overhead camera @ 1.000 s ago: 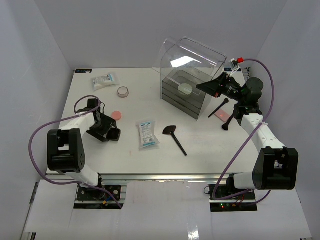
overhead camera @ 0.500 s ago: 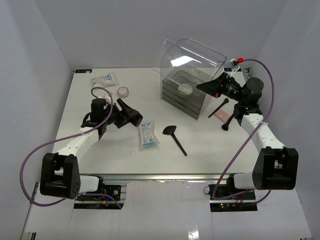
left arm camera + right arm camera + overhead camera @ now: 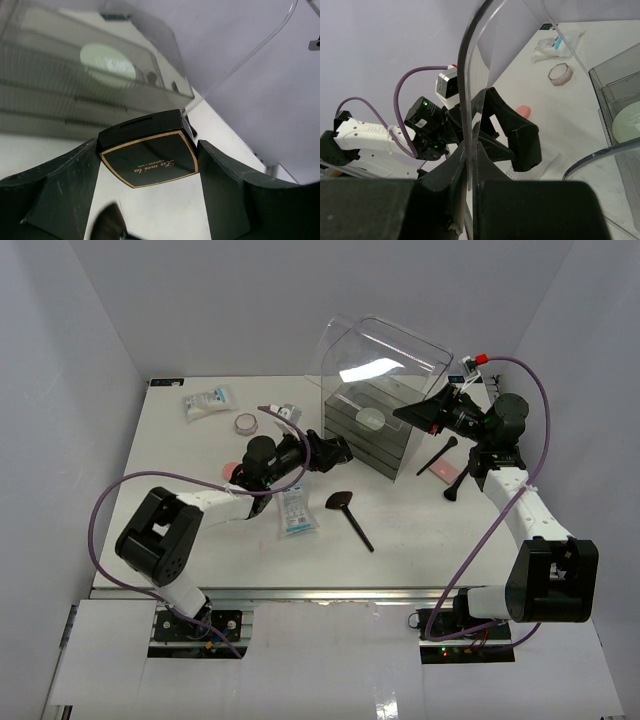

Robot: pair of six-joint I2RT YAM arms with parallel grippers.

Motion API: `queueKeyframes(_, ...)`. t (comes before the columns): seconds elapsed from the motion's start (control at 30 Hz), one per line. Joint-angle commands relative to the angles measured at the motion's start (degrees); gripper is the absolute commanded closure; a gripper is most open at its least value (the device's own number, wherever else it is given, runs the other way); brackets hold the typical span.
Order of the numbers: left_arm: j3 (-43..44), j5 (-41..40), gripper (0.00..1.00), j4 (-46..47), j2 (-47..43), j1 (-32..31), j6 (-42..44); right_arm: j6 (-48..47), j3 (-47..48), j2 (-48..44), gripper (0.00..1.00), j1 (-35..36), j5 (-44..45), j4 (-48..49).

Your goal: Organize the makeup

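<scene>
Makeup lies scattered over the white table (image 3: 420, 540), and one piece is in your left gripper (image 3: 335, 451). Its jaws stand wide, pressing both sides of a square black compact (image 3: 148, 161) with a glossy, gold-lined face. It sits at 8 o'clock of the clear box (image 3: 345, 365). Your right gripper (image 3: 428, 412) is clamped tight on the edge of the box's curved clear lid (image 3: 385, 345), which is raised above the grey drawers (image 3: 378, 452). A pale round compact (image 3: 372, 417) lies flat on top of them.

From the table's middle:
- One white-and-blue packet (image 3: 208, 400) is at 11 o'clock.
- A small round pot (image 3: 245, 424) is at 10.
- A second packet (image 3: 296, 508) is at 7.
- The flat-headed brush (image 3: 348, 512) is at 5.
- A slim brush (image 3: 437, 455) and the pink palette (image 3: 440, 472) are at 3.
</scene>
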Motion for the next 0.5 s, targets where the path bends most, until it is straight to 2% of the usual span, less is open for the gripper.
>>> queueKeyframes(0.0, 4.2, -6.7, 0.90, 20.2, 6.0, -2.6, 10.6, 1.2, 3.2, -2.9, 0.92, 0.4, -2.6, 3.0)
queueKeyframes(0.2, 7.4, -12.3, 0.92, 37.6, 15.6, -4.6, 13.4, 2.8, 3.9, -2.6, 0.92, 0.4, -2.6, 3.7)
queueKeyframes(0.47, 17.9, -16.0, 0.90, 37.5, 21.9, -6.4, 16.0, 4.6, 5.0, -2.2, 0.92, 0.4, -2.5, 4.8)
